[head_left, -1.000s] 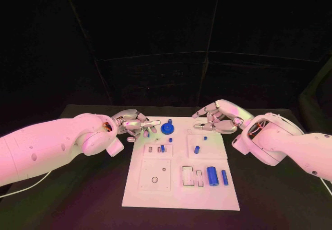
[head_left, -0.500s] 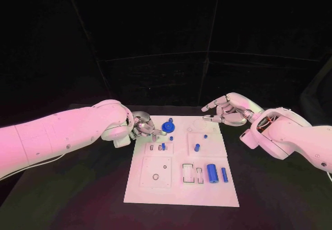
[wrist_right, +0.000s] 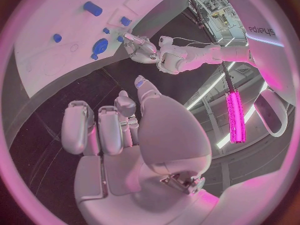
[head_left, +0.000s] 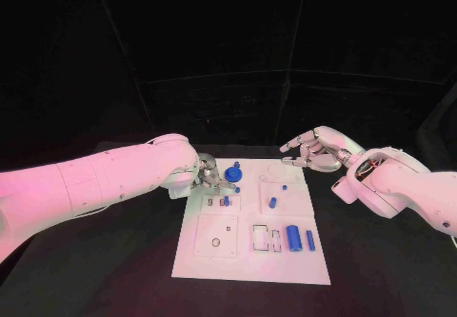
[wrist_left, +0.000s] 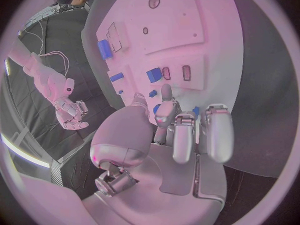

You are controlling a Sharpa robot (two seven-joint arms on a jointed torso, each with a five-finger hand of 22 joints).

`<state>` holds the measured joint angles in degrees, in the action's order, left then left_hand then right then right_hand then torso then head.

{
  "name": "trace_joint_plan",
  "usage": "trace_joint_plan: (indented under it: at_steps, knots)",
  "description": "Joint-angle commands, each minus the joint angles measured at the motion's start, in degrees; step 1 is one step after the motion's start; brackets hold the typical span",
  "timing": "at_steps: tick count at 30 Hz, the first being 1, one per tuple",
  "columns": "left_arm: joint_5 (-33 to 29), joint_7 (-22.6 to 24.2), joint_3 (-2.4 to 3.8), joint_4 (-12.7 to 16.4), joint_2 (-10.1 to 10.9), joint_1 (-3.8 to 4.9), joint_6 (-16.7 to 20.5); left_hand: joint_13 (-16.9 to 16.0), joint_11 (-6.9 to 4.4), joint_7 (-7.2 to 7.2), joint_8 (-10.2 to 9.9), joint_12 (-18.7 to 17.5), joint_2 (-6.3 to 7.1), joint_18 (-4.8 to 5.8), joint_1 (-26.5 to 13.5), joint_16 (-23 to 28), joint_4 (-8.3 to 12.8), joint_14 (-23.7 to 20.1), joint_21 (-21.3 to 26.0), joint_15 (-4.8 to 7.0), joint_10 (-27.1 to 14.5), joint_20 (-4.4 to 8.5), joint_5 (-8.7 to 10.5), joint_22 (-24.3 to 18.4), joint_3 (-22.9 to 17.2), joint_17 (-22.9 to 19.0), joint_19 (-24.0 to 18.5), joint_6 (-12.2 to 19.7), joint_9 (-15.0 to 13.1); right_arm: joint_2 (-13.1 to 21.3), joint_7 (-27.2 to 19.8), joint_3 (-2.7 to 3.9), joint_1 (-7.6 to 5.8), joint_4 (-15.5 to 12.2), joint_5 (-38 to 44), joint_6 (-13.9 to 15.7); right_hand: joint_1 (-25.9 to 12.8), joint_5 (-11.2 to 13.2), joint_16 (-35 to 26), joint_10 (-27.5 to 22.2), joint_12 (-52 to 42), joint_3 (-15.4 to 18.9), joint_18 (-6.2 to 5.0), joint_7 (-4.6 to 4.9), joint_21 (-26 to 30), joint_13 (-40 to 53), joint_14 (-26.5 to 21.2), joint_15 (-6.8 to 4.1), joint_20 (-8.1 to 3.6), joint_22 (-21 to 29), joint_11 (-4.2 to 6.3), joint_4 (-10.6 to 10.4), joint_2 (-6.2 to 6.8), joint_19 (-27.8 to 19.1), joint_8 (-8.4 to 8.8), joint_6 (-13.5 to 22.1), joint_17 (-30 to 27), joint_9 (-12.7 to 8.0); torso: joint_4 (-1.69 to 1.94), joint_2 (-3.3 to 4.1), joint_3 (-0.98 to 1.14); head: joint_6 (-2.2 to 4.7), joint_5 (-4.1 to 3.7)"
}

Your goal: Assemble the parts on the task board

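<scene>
Left hand (head_left: 208, 173) at task board (head_left: 249, 264) far-left edge, grip unclear; right hand (head_left: 319, 150) empty, fingers apart.

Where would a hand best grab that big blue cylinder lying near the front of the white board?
Probably across the middle of the blue cylinder, from straight above. It lies flat on the white board, its long round sides exposed, though a thinner blue rod lies beside it.

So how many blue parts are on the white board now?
8 visible: a round disc and a small piece beside it at the far end, four small pieces across the middle, two long cylinders near the front right. The left hand may hide more.
</scene>
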<state>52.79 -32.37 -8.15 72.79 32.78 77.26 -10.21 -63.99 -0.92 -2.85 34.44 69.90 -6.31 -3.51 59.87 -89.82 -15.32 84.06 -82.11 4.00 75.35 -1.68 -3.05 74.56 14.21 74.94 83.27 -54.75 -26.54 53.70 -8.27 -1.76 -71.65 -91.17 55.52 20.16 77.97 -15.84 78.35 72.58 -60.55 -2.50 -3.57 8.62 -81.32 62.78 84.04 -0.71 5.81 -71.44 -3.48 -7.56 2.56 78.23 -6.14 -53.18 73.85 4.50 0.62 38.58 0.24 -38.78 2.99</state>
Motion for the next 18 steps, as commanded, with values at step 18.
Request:
trace_joint_plan:
  at_steps: [18]
  knots:
    - [1.09,-2.38,-0.49,-1.3,-2.76,0.11,-3.66,0.53,0.12,-0.33,1.04,-0.58,-0.24,0.33,1.43,-0.18,0.72,5.94,0.26,0.27,-1.0,-0.23,0.33,-0.99,0.54,15.06,-0.08,1.58,-1.1,-1.22,1.28,0.04,-0.13,1.51,-0.37,-1.32,0.49,-0.7,-0.53,0.13,0.1,0.01,-0.57,-0.02,0.48,-0.13,2.36,-0.11,-0.26,0.32,0.01,0.33,-0.01,-0.35,-0.32,-0.52,-0.29,0.1,0.08,0.05,-0.03,-0.71,0.01]
